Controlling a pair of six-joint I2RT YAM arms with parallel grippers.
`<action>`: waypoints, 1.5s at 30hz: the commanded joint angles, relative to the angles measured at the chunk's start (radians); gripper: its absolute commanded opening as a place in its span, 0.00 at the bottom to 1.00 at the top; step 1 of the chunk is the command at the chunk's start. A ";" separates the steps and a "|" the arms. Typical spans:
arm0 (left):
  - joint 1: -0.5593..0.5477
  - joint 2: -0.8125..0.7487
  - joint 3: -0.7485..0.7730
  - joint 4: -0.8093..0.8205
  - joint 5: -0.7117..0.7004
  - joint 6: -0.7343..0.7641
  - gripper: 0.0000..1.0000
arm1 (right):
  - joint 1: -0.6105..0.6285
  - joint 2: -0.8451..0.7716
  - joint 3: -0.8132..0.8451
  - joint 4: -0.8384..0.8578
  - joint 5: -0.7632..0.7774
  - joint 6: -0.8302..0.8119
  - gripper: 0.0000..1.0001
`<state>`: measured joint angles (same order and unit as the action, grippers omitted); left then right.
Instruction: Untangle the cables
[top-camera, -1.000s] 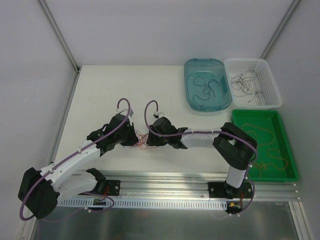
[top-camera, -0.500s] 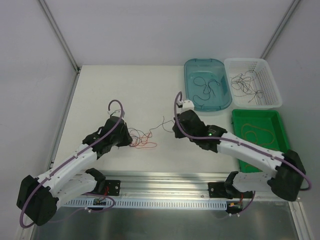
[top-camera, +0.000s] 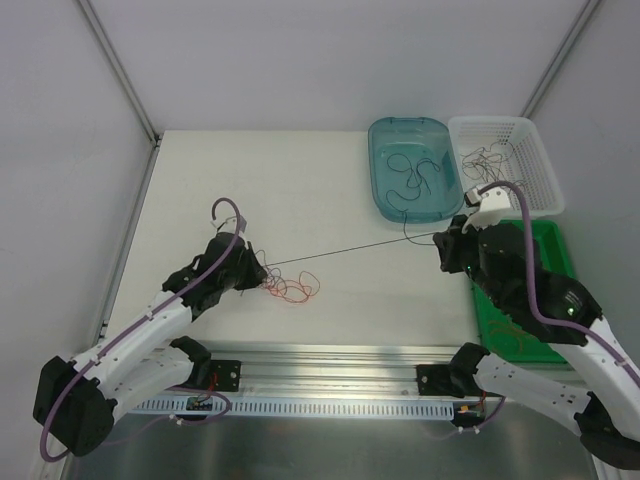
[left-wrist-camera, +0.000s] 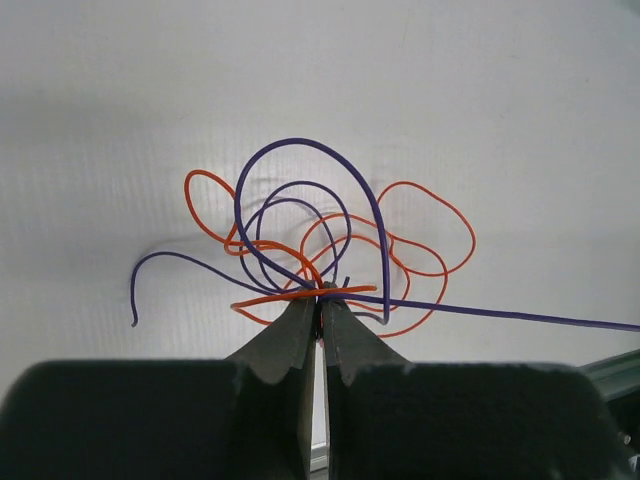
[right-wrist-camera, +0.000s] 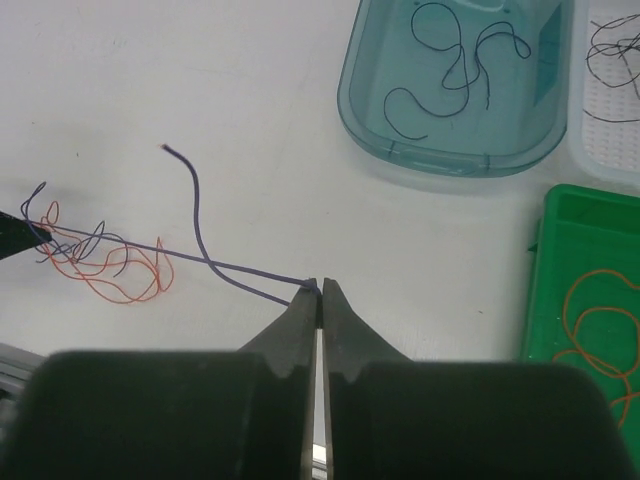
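A small tangle of orange and purple-blue cables (top-camera: 292, 287) lies on the white table. My left gripper (top-camera: 258, 274) is shut on its strands; in the left wrist view the jaws (left-wrist-camera: 320, 293) pinch orange and purple wires where the loops (left-wrist-camera: 330, 235) cross. One purple cable (top-camera: 350, 251) runs taut from there to my right gripper (top-camera: 441, 243), which is raised above the table. In the right wrist view the right gripper (right-wrist-camera: 320, 288) is shut on this purple cable (right-wrist-camera: 220, 262), whose free end (right-wrist-camera: 190, 175) curls away. The tangle (right-wrist-camera: 100, 262) lies far left in that view.
A teal bin (top-camera: 410, 121) holding dark cables, a white basket (top-camera: 500, 120) with black cables and a green tray (top-camera: 548, 228) with orange cables stand at the right. They also show in the right wrist view: bin (right-wrist-camera: 450, 160), tray (right-wrist-camera: 540, 290).
My right gripper has swung from beside the tangle far to the right and up, drawing one purple cable out straight. The left gripper has stayed by the tangle.
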<state>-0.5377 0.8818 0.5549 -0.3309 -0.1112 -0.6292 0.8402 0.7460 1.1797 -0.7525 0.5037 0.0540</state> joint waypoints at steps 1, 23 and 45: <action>0.041 0.037 0.002 -0.074 -0.091 0.006 0.00 | -0.021 -0.043 0.130 -0.137 0.127 -0.082 0.01; 0.068 -0.098 0.045 -0.068 0.096 0.034 0.79 | -0.023 -0.040 0.195 -0.169 -0.001 -0.134 0.01; 0.289 0.115 0.303 -0.215 0.243 0.250 0.99 | -0.171 0.349 0.555 0.182 0.093 -0.451 0.01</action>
<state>-0.2768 1.0000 0.8486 -0.5072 0.1059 -0.4538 0.7185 1.0340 1.6676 -0.7200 0.5587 -0.2913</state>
